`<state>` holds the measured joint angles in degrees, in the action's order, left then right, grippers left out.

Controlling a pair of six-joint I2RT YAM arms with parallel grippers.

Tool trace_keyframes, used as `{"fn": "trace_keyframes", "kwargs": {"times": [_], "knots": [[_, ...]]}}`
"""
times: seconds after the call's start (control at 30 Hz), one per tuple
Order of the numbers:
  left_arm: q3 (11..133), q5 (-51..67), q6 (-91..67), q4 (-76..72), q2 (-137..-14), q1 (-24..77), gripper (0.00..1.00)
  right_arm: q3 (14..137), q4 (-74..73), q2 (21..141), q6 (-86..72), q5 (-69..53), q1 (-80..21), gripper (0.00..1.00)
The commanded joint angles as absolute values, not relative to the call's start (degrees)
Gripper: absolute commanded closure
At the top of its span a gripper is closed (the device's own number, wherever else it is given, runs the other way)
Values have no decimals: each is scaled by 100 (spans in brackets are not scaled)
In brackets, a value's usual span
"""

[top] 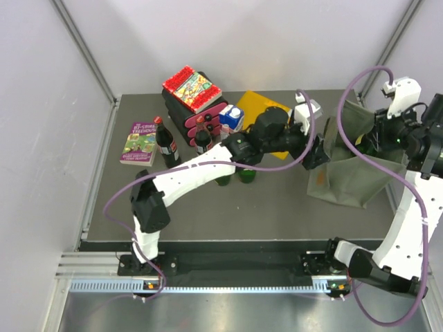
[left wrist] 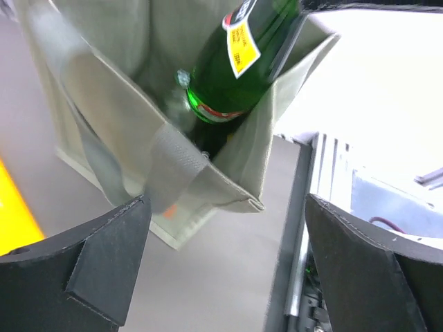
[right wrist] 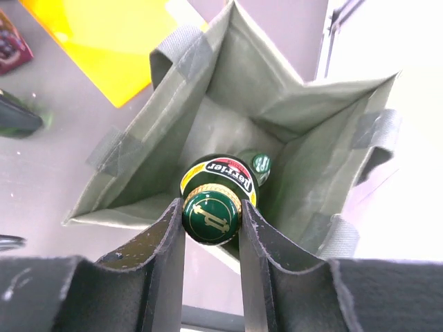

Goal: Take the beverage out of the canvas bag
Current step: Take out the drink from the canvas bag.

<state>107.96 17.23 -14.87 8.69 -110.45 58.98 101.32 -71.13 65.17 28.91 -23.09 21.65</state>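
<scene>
Over on the left of the bench (top: 277,207) lies one purple book (top: 138,143). Next to it stand two dark bottles (top: 165,142) with red caps. Behind them is one black and pink stack (top: 208,117) with one more bright book (top: 192,88) on top. Then come one blue and white carton (top: 232,117) and one yellow folder (top: 259,105). Two small green things (top: 223,180) peek out from under the left arm; I cannot tell what they are.

The left gripper (left wrist: 227,200) is wide open and holds nothing. It hangs just beside a top corner of the one green bag (top: 349,181) and does not touch it. The bag stands on the right side of the bench, mouth up.

Inside it are two green bottles. The right gripper (right wrist: 211,207) is closed tight on the cap of one green bottle (right wrist: 217,174). That bottle leans, and its lower part is inside the bag. The second bottle (right wrist: 261,164) sits lower, and only its cap shows.
</scene>
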Motion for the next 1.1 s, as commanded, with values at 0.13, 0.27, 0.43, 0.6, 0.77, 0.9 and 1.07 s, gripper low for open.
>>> {"fn": "trace_keyframes", "kwargs": {"times": [0.13,0.27,0.43,0.6,0.77,0.9,1.07], "knots": [[10257,2012,-379,-147,-10204,5810,1,11626,-6882,6767,3050,-2812,2171,100],[10257,2258,121,-430,-10222,5810,1,12040,-6917,6864,3059,-3014,2171,100],[10590,2452,255,-738,-10546,5818,1,12349,-6882,6891,3032,-3216,2171,100],[11170,2549,27,-1185,-11125,5844,1,12121,-6750,6785,2962,-3348,2171,100],[11758,2444,18,-1590,-11662,5968,1,12085,-6697,6759,2936,-3445,2171,100],[12128,2329,26,-1836,-12154,6117,1,12094,-6601,6750,2857,-3524,2171,100],[12357,2013,18,-2057,-12506,6205,1,12103,-6583,6732,2786,-3709,2171,100]]}}
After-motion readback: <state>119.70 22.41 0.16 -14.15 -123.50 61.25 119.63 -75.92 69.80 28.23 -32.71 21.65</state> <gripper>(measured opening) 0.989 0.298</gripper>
